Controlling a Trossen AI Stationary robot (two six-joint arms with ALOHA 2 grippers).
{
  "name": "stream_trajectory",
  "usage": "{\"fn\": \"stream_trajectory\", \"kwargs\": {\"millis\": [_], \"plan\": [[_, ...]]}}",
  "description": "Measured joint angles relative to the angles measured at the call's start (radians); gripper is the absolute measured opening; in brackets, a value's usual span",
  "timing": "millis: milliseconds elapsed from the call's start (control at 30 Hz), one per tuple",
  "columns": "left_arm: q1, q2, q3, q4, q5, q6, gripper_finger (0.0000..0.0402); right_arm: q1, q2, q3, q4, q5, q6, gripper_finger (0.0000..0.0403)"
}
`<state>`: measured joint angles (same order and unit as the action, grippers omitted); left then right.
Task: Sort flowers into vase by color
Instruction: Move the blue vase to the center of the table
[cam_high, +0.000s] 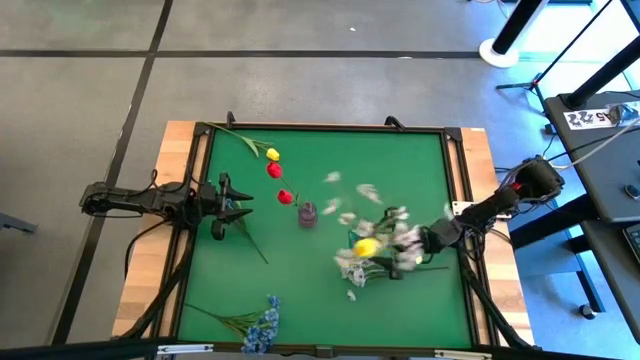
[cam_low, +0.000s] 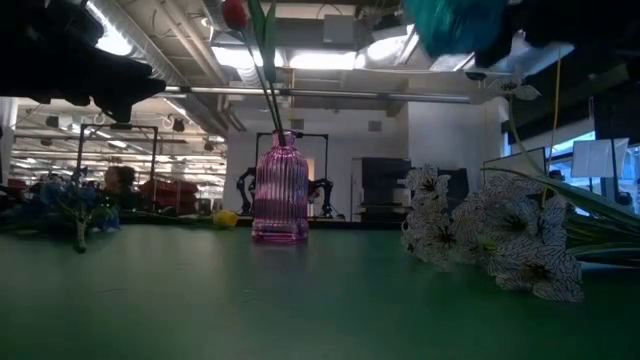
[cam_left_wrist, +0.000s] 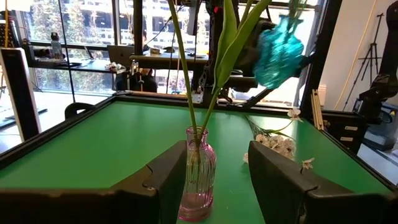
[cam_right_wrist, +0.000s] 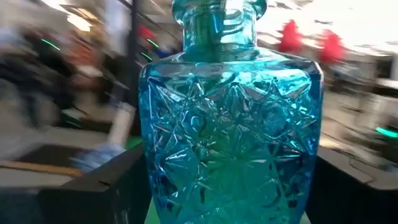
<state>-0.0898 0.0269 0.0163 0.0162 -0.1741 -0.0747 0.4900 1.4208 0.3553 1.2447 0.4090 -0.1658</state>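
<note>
A pink ribbed glass vase (cam_high: 307, 213) (cam_low: 279, 190) (cam_left_wrist: 198, 174) stands mid-table on its base and holds two red tulips (cam_high: 279, 183) on green stems. My left gripper (cam_high: 243, 205) (cam_left_wrist: 217, 155) is open, level, just left of that vase and not touching it. My right gripper (cam_high: 415, 248) (cam_right_wrist: 230, 168) is shut on a teal cut-glass vase (cam_left_wrist: 277, 50) (cam_low: 450, 25) held high over the table's right half. White sprays (cam_high: 385, 225) (cam_low: 500, 235) lie beneath it, and a yellow tulip stands in it. Another yellow tulip (cam_high: 272, 154) lies far left, and blue sprays (cam_high: 262, 330) lie near the near edge. My right gripper pinches the teal vase between its two fingers (cam_right_wrist: 112, 183), one on each side of the lower body (cam_right_wrist: 155, 180). It comes in from the table's right. The vase is lifted clear of the table and shows tilted in the left wrist view, its neck (cam_right_wrist: 217, 25) pointing up.
The green mat has a raised dark frame (cam_high: 455, 200) all round. White blossoms (cam_high: 332, 178) stand in the teal vase, right of the pink vase. Bare mat lies between the vase and the near edge. People and desks show in the room beyond the far edge.
</note>
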Motion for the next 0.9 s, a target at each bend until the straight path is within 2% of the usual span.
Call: {"fn": "stream_trajectory", "kwargs": {"millis": [100,300,433,533,633,767,900], "plan": [[0.0,0.0,0.0,0.0,0.0,0.0,0.0167,-0.023,-0.018,-0.029,-0.041,0.074,0.008,0.0309],[0.0,0.0,0.0,0.0,0.0,0.0,0.0167,-0.147,-0.003,-0.126,0.045,0.048,0.107,0.0296],[0.0,0.0,0.0,0.0,0.0,0.0,0.0167,-0.236,0.044,-0.154,0.038,-0.026,0.15,0.0305],[0.0,0.0,0.0,0.0,0.0,0.0,0.0167,-0.287,0.103,-0.163,0.051,-0.076,0.162,0.0306],[0.0,0.0,0.0,0.0,0.0,0.0,0.0167,-0.312,0.181,-0.178,0.141,-0.104,0.169,0.0298],[0.0,0.0,0.0,0.0,0.0,0.0,0.0167,-0.316,0.3,-0.19,0.278,-0.085,0.17,0.0298],[0.0,0.0,0.0,-0.001,0.0,0.0,0.0167,-0.316,0.396,-0.172,0.323,-0.083,0.196,0.0301]]}}
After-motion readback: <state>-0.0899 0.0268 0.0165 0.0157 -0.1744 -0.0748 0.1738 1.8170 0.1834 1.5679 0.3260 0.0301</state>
